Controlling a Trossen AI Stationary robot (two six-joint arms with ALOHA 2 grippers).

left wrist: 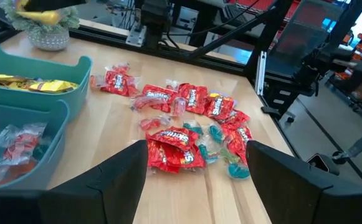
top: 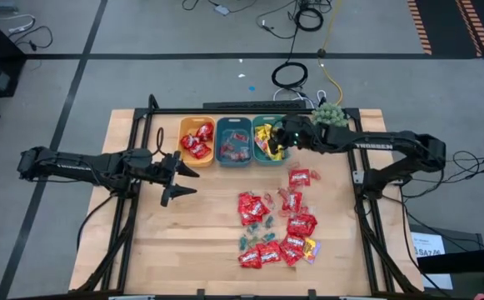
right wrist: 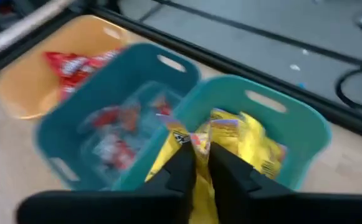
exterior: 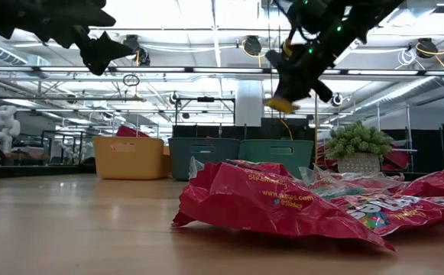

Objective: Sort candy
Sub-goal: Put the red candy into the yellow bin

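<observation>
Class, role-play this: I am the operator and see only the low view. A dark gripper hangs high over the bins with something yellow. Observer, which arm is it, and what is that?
Observer: The right gripper, shut on a yellow packet.
Operator: Which bin lies under it?
Observer: The teal bin nearest the plant, with yellow packets already inside.
Operator: And the other arm?
Observer: The left gripper hovers open beside the orange bin.
</observation>
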